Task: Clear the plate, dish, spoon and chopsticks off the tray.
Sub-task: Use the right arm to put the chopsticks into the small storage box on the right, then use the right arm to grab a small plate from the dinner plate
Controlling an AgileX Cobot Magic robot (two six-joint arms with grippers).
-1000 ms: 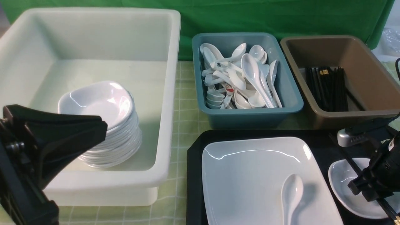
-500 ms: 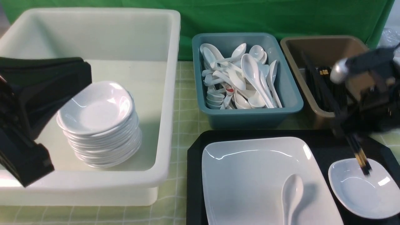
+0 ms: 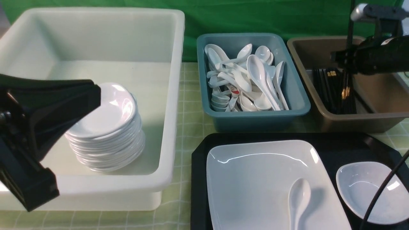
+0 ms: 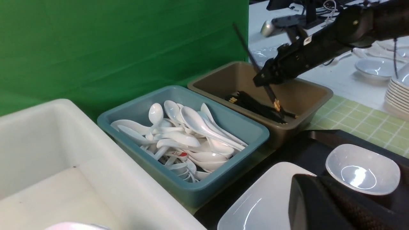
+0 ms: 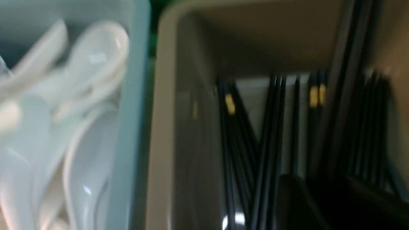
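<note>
The black tray (image 3: 199, 159) holds the large white plate (image 3: 255, 179), and the white spoon (image 3: 298, 195) lies on the plate's near right part. On the tray's right end sits the small dish (image 3: 367, 191), empty. My right gripper (image 3: 346, 60) hangs over the brown bin (image 3: 377, 92), shut on the black chopsticks (image 3: 345, 86). They stand nearly upright with their gold-banded ends down inside the bin. My left gripper (image 3: 97, 95) is shut and empty, raised over the white bin's (image 3: 172, 95) near left side.
A stack of small white dishes (image 3: 108, 127) stands in the white bin. The teal bin (image 3: 204, 80) is full of several spoons. Several more black chopsticks (image 3: 329, 89) lie in the brown bin. A black cable (image 3: 383, 188) hangs in front of the dish.
My right gripper lifted the chopsticks off the dish and carried them up and back over the brown bin. My left gripper rose, then settled a little lower.
</note>
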